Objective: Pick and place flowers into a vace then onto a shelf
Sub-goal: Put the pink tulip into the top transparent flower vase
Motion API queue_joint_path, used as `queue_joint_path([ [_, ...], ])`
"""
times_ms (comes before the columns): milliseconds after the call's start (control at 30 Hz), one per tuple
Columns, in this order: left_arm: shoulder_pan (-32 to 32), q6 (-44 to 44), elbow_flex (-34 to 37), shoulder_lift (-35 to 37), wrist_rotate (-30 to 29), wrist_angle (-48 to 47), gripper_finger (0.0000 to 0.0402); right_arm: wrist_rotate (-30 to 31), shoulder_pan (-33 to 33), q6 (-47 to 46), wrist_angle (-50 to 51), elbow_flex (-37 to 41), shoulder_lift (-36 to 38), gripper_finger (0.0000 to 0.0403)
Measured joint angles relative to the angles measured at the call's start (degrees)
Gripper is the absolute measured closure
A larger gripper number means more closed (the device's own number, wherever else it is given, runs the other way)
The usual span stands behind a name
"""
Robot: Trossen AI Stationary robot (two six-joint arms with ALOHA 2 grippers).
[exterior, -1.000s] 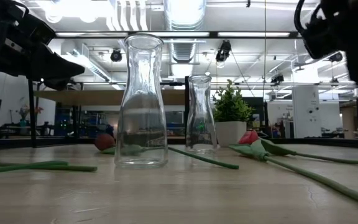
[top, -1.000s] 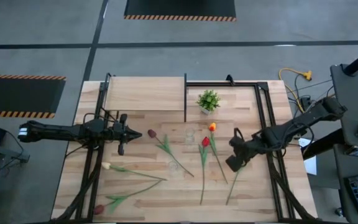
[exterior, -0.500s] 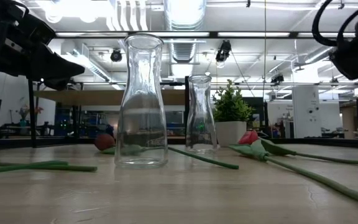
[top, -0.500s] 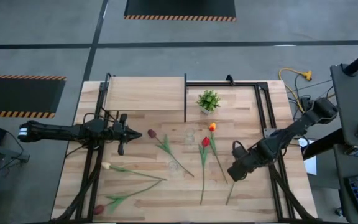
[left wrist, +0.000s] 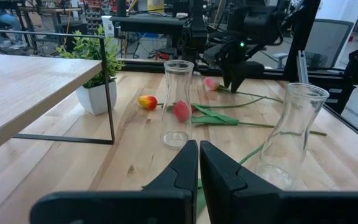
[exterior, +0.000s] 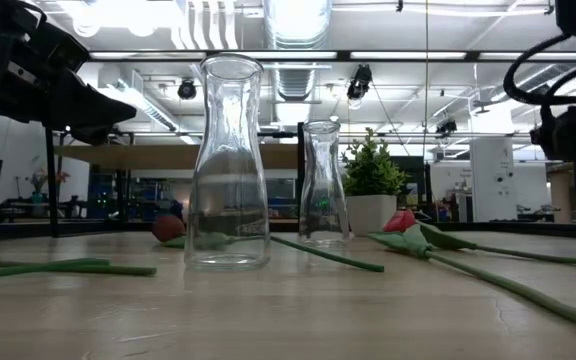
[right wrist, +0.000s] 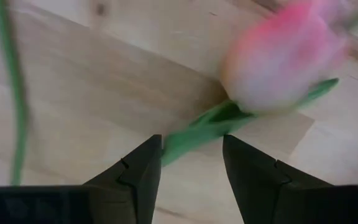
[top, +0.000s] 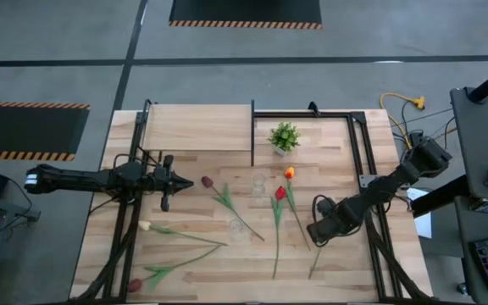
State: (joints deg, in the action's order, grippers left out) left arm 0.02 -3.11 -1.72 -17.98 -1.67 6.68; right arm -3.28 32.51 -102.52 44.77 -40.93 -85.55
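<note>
Straddling the green stem just behind a pink tulip (right wrist: 288, 59) lying on the table, the right gripper (right wrist: 191, 165) hangs with fingers spread; the left gripper (left wrist: 199, 163), pressed together, waits well apart beside the shelf (top: 197, 125).

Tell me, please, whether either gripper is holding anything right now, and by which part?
Nothing is held yet. The right gripper has its fingers open around the pink tulip's stem just below the head; the left gripper is shut and empty.

A pink tulip head (right wrist: 278, 68) on a green stem (right wrist: 194, 134), pale wood table (right wrist: 73, 106) beneath.
</note>
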Motion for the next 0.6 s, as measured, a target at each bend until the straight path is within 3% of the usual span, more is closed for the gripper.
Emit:
queue_joint_path([
  [267, 0.0, 0.0, 0.0, 0.0, 0.0, 0.0, 0.0402, -0.2, 0.0, 0.9, -0.1, -0.4, -3.6, 0.0256],
  [600, 0.0, 0.0, 0.0, 0.0, 0.0, 0.0, 0.0402, 1.4, 0.0, 8.5, -0.2, -0.3, -3.6, 0.0289],
])
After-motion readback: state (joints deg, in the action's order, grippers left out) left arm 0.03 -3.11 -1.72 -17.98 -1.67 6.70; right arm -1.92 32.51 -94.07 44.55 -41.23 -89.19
